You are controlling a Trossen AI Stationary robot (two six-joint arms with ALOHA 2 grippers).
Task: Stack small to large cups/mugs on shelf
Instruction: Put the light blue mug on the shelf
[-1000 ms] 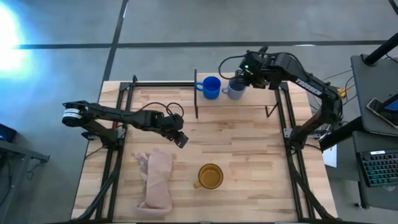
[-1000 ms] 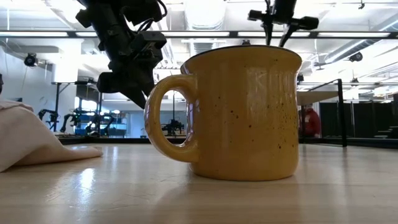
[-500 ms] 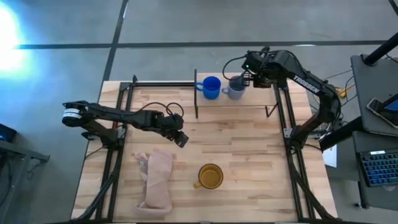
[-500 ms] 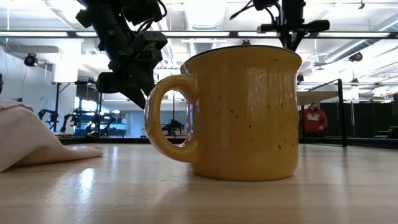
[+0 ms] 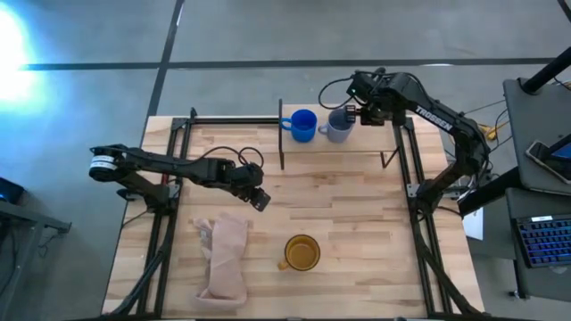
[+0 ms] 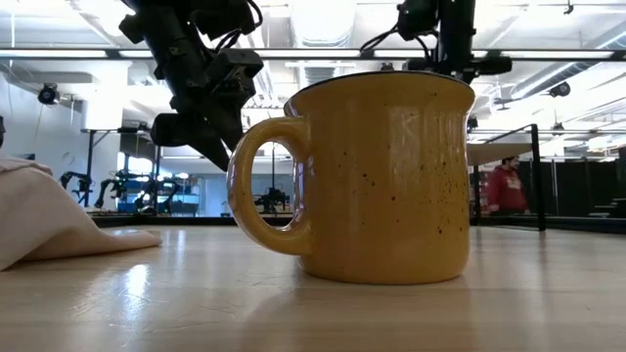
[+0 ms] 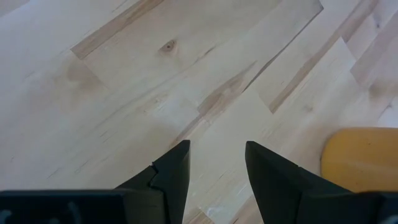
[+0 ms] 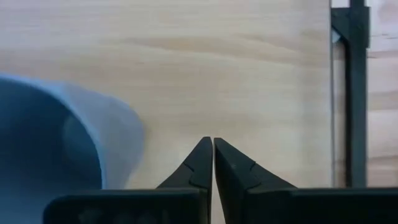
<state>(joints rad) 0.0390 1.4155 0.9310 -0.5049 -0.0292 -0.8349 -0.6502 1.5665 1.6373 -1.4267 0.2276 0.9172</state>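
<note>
On the shelf (image 5: 368, 141) at the table's far edge stand the bright blue mug (image 5: 303, 125) and, to its right, the grey-blue mug (image 5: 337, 127). My right gripper (image 5: 362, 114) hovers just right of the grey-blue mug (image 8: 56, 143), shut, with nothing between its fingers (image 8: 213, 152). The yellow mug (image 5: 302, 253) stands upright on the tabletop near the front. My left gripper (image 5: 260, 199) waits open over bare wood, up and left of the yellow mug (image 7: 364, 158).
A pinkish-beige cloth (image 5: 223, 257) lies crumpled at the front left. Black metal posts and rails (image 5: 406, 160) frame the table's sides and far edge; one post (image 8: 351, 93) stands close to my right gripper. Bare wood lies between the shelf and the yellow mug.
My right gripper has shut its fingers on nothing, drifted from over the grey-blue mug toward the table's right edge, and sunk a little. The grey-blue mug stays upright on the shelf beside the blue one.
</note>
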